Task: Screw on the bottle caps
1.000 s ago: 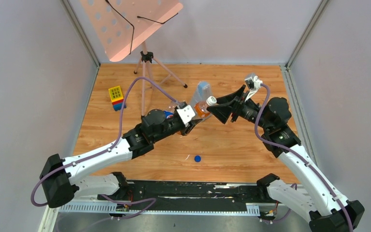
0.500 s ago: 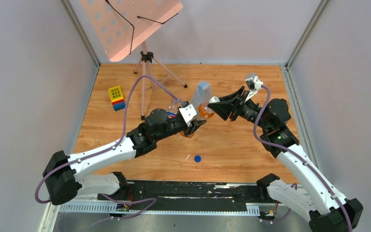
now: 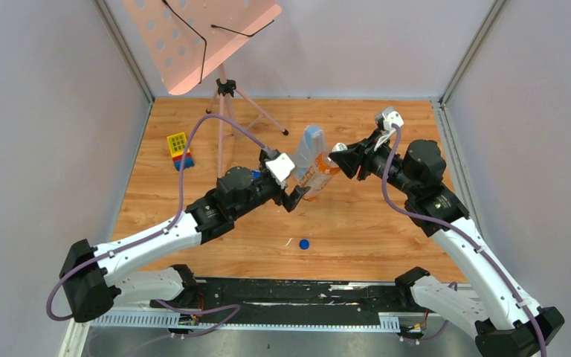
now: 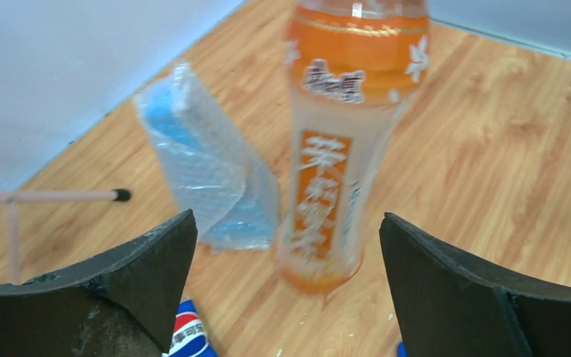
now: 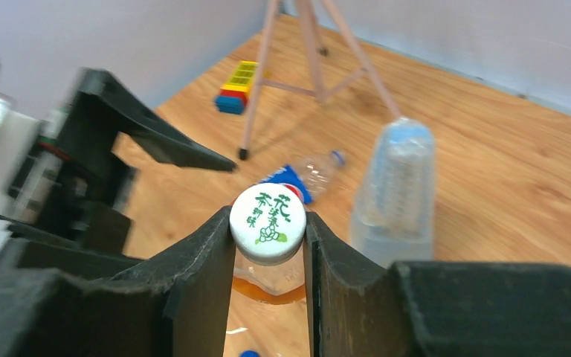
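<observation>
**While the right hand (image 5: pixel 269 232) pinches the white cap (image 5: pixel 268 222), the left hand (image 4: pixel 286 227) stands wide**

Where the orange bottle (image 3: pixel 318 172) leans toward the right arm, its neck carries the white cap, and the right hand's fingers are closed narrowly on that cap's sides. The left hand's fingers are spread wide to either side of the bottle's lower half and touch neither side in the left wrist view. How far the cap is threaded on cannot be told. The blue cap (image 3: pixel 304 243) lies alone on the tabletop (image 3: pixel 386 230), well apart, toward the arm bases. The Pepsi bottle (image 5: pixel 305 175) lies on its side near the left hand. A bluish plastic bag (image 3: pixel 311 143) stands just behind the orange bottle.
</observation>
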`<state>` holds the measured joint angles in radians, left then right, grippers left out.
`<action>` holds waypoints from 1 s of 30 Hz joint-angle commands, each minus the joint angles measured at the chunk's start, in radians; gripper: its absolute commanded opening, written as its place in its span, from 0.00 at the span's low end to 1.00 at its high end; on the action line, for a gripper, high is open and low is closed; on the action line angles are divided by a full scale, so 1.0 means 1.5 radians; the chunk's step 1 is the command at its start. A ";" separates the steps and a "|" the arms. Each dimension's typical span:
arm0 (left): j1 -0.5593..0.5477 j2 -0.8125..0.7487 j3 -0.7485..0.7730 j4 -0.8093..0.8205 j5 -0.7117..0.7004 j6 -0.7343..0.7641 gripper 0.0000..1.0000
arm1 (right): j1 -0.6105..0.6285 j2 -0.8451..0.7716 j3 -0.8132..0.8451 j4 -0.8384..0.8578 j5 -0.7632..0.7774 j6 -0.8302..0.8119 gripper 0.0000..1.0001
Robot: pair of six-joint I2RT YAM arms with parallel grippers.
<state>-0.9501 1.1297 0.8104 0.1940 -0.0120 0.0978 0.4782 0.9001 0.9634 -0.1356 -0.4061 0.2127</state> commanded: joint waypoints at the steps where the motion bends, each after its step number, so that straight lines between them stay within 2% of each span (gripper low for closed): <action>1: 0.029 -0.067 0.002 -0.026 -0.080 -0.043 1.00 | -0.010 0.010 0.052 -0.103 0.152 -0.092 0.00; 7: 0.081 -0.126 -0.011 -0.101 -0.098 -0.094 1.00 | -0.024 0.056 0.076 -0.108 0.374 -0.161 0.00; 10: 0.116 -0.135 0.002 -0.164 -0.096 -0.115 1.00 | -0.051 0.100 0.081 -0.069 0.432 -0.166 0.00; 14: 0.176 -0.148 0.018 -0.237 -0.109 -0.131 1.00 | -0.094 0.149 0.041 0.068 0.440 -0.163 0.00; 18: 0.203 -0.167 0.026 -0.280 -0.150 -0.131 1.00 | -0.133 0.208 0.014 0.190 0.420 -0.168 0.00; 23: 0.207 -0.183 0.004 -0.278 -0.183 -0.088 1.00 | -0.160 0.275 0.010 0.234 0.398 -0.168 0.00; 30: 0.208 -0.130 0.020 -0.312 -0.186 -0.075 1.00 | -0.164 0.331 0.006 0.232 0.378 -0.164 0.06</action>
<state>-0.6453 0.8951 0.8021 -0.2462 -0.2741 -0.0380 0.2333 1.3743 0.9688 0.1383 0.1860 -0.0284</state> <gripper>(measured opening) 0.997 0.356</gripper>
